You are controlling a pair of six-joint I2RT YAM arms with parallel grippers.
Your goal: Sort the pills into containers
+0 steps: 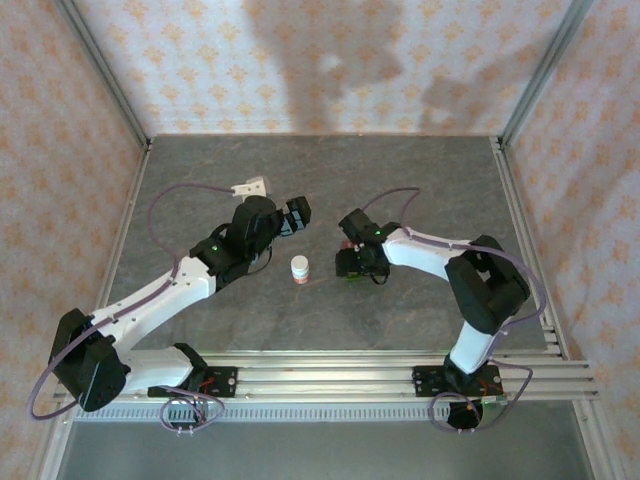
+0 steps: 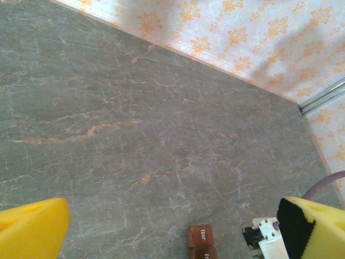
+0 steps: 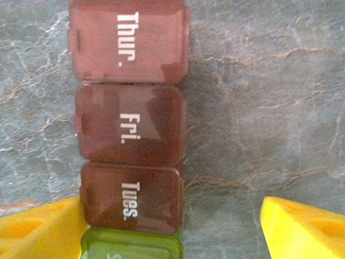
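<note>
Right wrist: right gripper [image 3: 171,208] spread open over shut pill organizer [image 3: 129,124]; centre on Tues. lid [image 3: 129,199]. Left gripper [image 2: 172,213] also open.

day names on the pill strip

in the right wrist view the containers [image 3: 129,135] lie as one joined strip on the desk [image 3: 259,108]. each lid carries a word in white letters, turned sideways so that it reads from top to bottom. the first red-brown lid [image 3: 129,40] says "thur.", the second red-brown lid [image 3: 129,125] says "fri.", and the third red-brown lid [image 3: 131,198] says "tues.". the green lid [image 3: 132,245] below them shows only the top of a white word, cut by the frame edge and not readable. in the left wrist view the containers [image 2: 200,243] show small at the bottom edge: "thur." on one red-brown lid, and "fr", cut off, on the next.
</note>
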